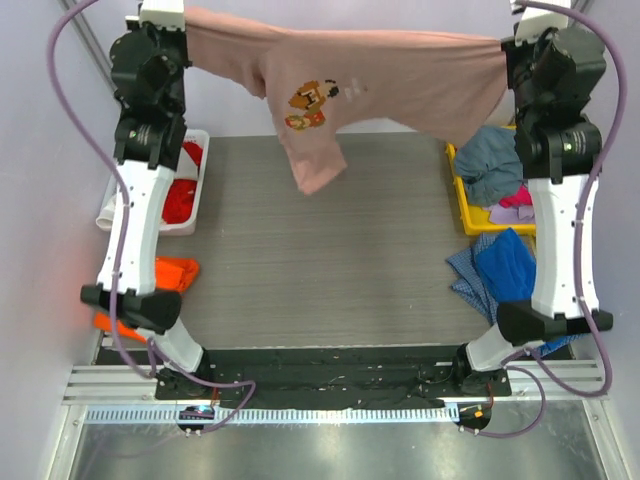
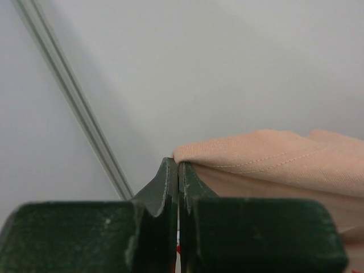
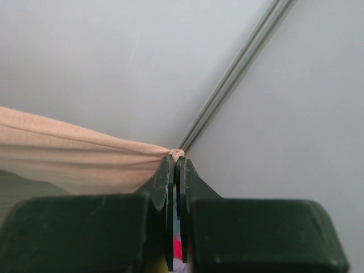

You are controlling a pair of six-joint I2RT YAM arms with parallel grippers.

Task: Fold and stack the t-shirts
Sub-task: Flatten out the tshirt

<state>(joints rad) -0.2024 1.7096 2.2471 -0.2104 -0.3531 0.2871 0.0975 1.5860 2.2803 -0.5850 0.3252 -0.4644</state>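
The dusty-pink t-shirt (image 1: 390,85) with a pixel-figure print hangs stretched high between both arms at the far side of the table, one part drooping to the middle. My left gripper (image 2: 178,166) is shut on its left edge (image 2: 273,156). My right gripper (image 3: 176,161) is shut on its right edge (image 3: 68,151). In the top view both grippers are raised at the far corners, hidden by the fabric and the arms. An orange t-shirt (image 1: 170,275) lies at the left table edge behind the left arm.
A white bin (image 1: 192,215) with red fabric (image 1: 180,195) stands at the left. A yellow bin (image 1: 470,210) at the right holds a grey-teal shirt (image 1: 490,160) and pink fabric. A blue shirt (image 1: 505,265) lies on checked cloth at the right. Grey table (image 1: 320,270) below.
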